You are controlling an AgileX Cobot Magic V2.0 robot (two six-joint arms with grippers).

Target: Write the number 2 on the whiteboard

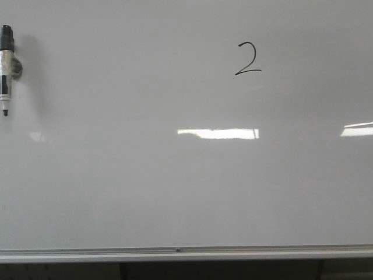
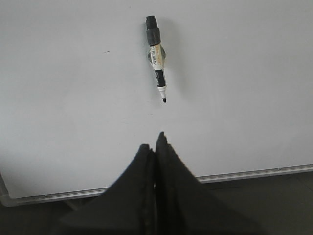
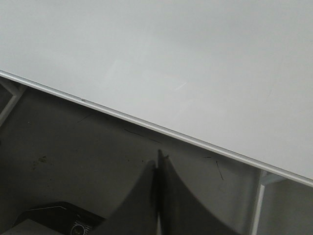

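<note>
Number 2 (image 1: 248, 59) already on whiteboard (image 1: 175, 186), upper right of centre. Left pincer (image 2: 157, 139) pressed together, empty, just short of marker (image 2: 156, 56) parked on board. Right pincer (image 3: 160, 159) looks pressed together too, near bottom rail (image 3: 146, 127). Risk: stray swipe smudging ink. Nothing blocking.

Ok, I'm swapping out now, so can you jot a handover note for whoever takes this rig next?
Left gripper: shut, empty, back from the board.
Right gripper: shut, empty, below the board's rail.
Small black handwritten number 2: on the large glossy pale grey-white whiteboard, upper right of centre.
Black-and-white marker pen: hanging on the board's far left, tip down, uncapped.
Done: digit written, pen parked.
Left: apparently nothing.
</note>
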